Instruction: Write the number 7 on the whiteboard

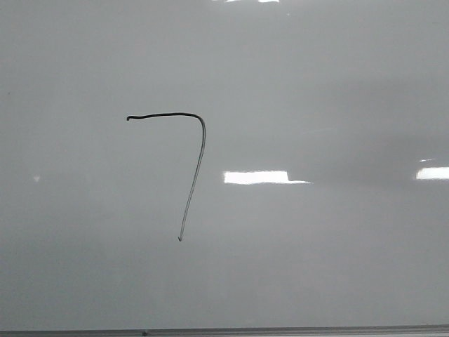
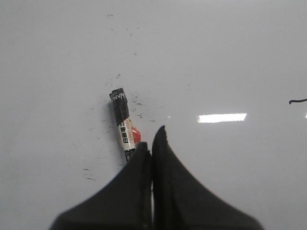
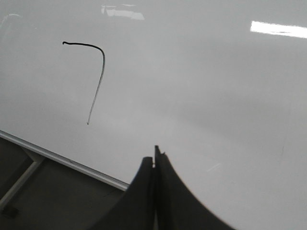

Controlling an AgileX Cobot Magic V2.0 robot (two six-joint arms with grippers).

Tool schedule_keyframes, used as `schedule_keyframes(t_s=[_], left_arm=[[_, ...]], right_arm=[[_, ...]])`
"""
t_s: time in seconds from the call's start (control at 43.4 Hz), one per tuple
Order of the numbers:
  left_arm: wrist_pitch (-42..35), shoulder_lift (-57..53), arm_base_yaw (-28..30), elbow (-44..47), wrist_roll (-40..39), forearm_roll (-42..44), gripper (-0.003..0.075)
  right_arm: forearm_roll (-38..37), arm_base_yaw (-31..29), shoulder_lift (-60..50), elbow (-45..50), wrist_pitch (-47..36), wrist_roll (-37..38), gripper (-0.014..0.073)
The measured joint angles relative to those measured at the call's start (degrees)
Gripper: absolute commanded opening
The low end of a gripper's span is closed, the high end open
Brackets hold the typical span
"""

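The number 7 [image 1: 168, 114] is drawn in thin black line on the whiteboard [image 1: 316, 84], left of centre, its paler downstroke ending low. It also shows in the right wrist view [image 3: 86, 45], and its top-stroke tip shows at the edge of the left wrist view [image 2: 297, 100]. My left gripper [image 2: 152, 139] is shut with nothing between the jaws. A black-capped marker [image 2: 122, 120] with a white and red label lies on the board just beside its left finger, partly hidden by it. My right gripper [image 3: 153, 154] is shut and empty over the board's lower part. Neither gripper shows in the front view.
The board's thin metal bottom edge [image 1: 280, 330] runs along the bottom, also in the right wrist view [image 3: 62, 160], with dark space and a grey strut [image 3: 19, 182] below. Bright glare patches [image 1: 256, 177] lie right of the 7. Small black smudges [image 2: 139, 103] surround the marker.
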Motion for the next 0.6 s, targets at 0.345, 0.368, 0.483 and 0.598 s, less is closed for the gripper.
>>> schedule_keyframes(t_s=[0.345,0.368,0.483,0.598], left_arm=[[0.0,0.0,0.0,0.0,0.0,0.0,-0.002],[0.0,0.0,0.0,0.0,0.0,0.0,-0.002],[0.0,0.0,0.0,0.0,0.0,0.0,-0.002],[0.0,0.0,0.0,0.0,0.0,0.0,-0.002]], right_arm=[[-19.12,-0.63,-9.25,13.47,-21.81,16.6,-0.006],[-20.85,-0.83,-10.1,14.74,-22.99,18.7,-0.006],[-28.22,-1.56,-14.42,20.54,-26.91,27.68,-0.006],[-30.55,-1.69,-18.17,25.13,-27.58,31.58,-0.006]])
